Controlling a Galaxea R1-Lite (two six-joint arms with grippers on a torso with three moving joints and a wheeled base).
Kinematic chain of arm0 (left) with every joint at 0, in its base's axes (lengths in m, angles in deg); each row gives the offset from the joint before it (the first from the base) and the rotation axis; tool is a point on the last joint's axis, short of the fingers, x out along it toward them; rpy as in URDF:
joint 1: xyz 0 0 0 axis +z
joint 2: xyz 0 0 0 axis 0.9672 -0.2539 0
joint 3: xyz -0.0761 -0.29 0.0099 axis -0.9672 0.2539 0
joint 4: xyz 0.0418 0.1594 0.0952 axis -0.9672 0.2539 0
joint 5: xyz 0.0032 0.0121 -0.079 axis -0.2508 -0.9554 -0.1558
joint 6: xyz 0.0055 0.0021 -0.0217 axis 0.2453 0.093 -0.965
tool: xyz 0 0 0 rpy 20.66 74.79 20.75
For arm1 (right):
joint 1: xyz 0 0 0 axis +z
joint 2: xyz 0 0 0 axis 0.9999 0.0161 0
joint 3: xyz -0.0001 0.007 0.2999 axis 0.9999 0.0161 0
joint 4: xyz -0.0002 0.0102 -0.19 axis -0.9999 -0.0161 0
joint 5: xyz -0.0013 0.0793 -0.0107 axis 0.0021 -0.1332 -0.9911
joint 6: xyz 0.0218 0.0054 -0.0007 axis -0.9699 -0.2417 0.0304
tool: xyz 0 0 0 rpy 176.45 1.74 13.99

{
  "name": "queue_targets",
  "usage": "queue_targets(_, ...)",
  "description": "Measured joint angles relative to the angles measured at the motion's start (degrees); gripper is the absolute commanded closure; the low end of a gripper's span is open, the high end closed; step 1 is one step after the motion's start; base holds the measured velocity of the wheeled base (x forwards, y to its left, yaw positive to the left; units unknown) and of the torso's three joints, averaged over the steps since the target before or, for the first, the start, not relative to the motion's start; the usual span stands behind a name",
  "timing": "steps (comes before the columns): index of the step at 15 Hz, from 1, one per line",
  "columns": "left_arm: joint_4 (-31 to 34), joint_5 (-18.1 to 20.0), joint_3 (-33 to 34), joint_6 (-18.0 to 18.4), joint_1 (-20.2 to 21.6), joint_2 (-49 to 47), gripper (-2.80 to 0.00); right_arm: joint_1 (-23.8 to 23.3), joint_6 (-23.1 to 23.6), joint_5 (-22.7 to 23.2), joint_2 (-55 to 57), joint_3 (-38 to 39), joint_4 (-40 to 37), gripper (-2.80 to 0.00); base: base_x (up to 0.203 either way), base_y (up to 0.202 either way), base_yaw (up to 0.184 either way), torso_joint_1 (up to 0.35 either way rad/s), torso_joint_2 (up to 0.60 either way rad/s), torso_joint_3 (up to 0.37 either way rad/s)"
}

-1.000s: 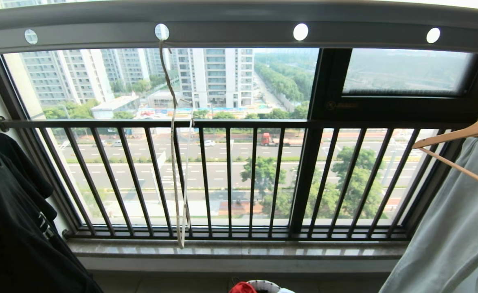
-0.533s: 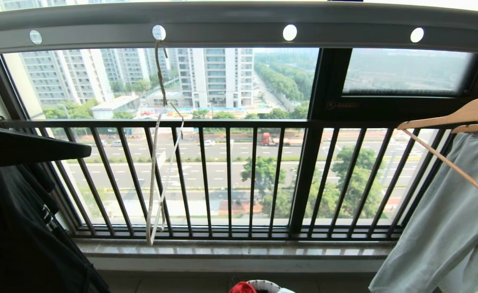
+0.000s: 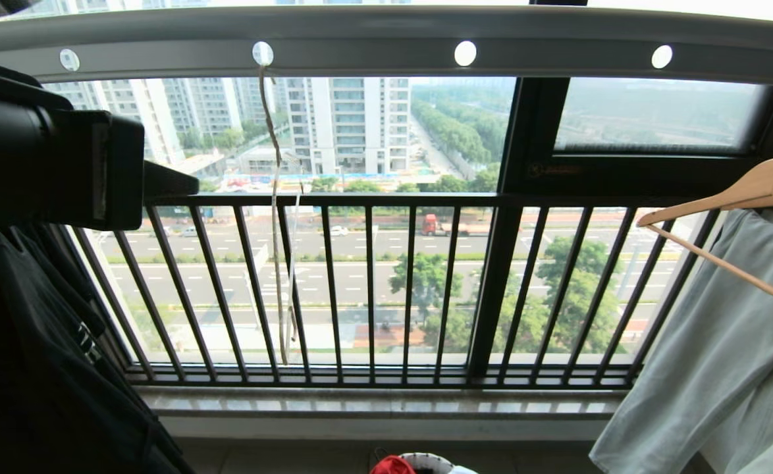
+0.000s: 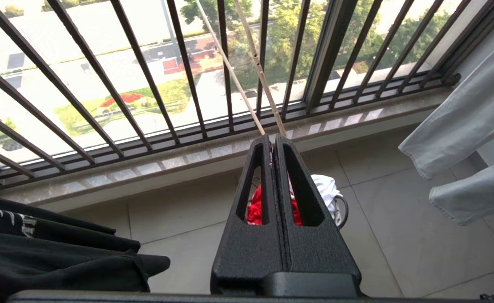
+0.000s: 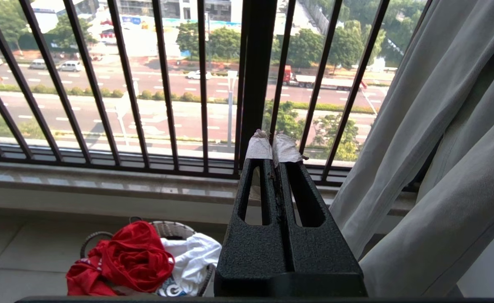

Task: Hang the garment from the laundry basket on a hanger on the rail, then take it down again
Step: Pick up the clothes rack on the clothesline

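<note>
Our left gripper is raised at the left by the black T-shirt, fingers pressed together and empty. Our right gripper is low, fingers together. The red T-shirt lies bunched in the laundry basket on the floor. The wire hanger hangs bare from the rail.

The left hand partly hides the garment and laundry basket.

I see a black T-shirt hanging on the left and a pale grey-green garment on a wooden hanger at right. Between them, dark window bars stand above a stone sill.
</note>
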Motion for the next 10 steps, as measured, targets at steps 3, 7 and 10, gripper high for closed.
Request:
queue_targets(3,-0.02,-2.94,-0.4,-0.06,-0.67,-1.88,0.0,0.0,-0.01,-0.02,0.0,0.0,0.0,0.0,0.0,0.0,0.0,0.0,0.0,0.0)
queue_targets(7,-0.02,-8.58,-0.45,-0.07,-1.5,-4.05,-2.8,0.0,0.0,0.0,0.0,0.0,0.0,0.0,0.0,0.0,0.0,0.0,0.0,0.0)
queue_targets(10,-1.18,-10.9,-0.53,-0.89,-3.92,-5.88,-2.8,0.0,-0.01,0.0,0.0,0.0,0.0,0.0,0.0,0.0,0.0,0.0,0.0,0.0)
